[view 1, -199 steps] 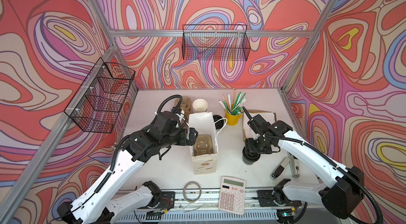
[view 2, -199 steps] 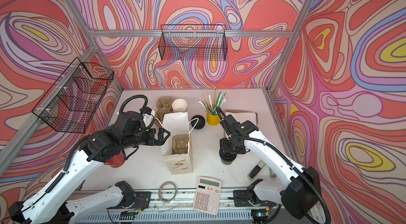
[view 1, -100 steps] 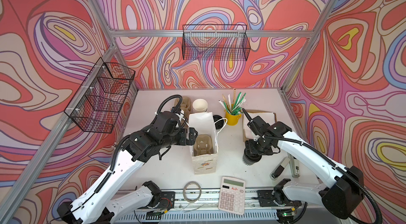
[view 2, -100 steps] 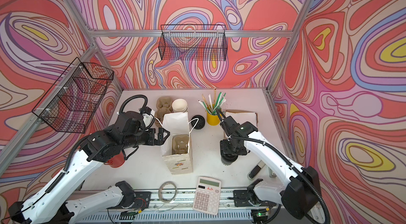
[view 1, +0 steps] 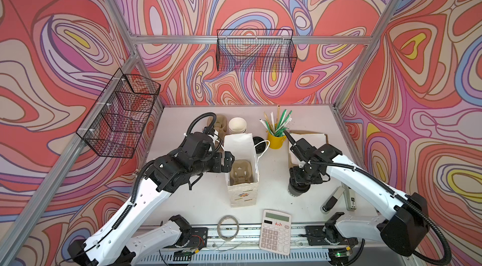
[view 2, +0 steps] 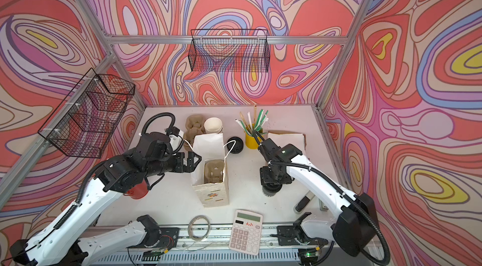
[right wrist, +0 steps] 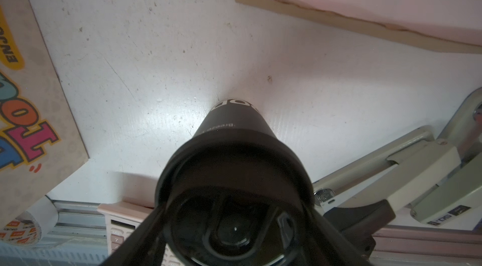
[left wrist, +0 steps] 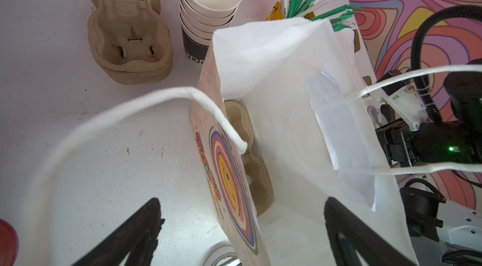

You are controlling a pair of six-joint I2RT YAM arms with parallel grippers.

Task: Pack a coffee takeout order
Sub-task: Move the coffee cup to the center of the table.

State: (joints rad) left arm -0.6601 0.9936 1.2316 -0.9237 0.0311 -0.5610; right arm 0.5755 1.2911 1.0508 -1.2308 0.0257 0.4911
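Coffee takeout order was found part-packed. White printed paper bag (view 1: 243, 195) stood upright mid-worktop (view 1: 198, 199), mouth open. Tan pulp carrier (view 1: 241, 172) lay flat at its bottom, both wells empty. Black lidded cup (right wrist: 230, 126) was outside the bag, apart from it on the right arm's side and upright; whether its base touched the worktop cd not be confirmed.

Right end effector (view 1: 300, 183) sat directly above the cup w/ fingers clamped either side of the lid rim, i.e. grasping the cup. Top-down hold judged deliberate: it leaves the cup vertical for lowering into a narrow bag & a carrier well.

Left end effector (view 1: 226, 162) was released, jaws spread wide astride bag's side wall at the rim, holding nothing. Judged stationed there to steady the tall bag & keep the mouth open; wall contact unclear.

Spare cup stack (view 1: 237, 126) & straw pot (view 1: 276, 140) stood behind bag, not involved.

Risk: handle loop (left wrist: 187, 90) arching by the mouth cd snag the cup
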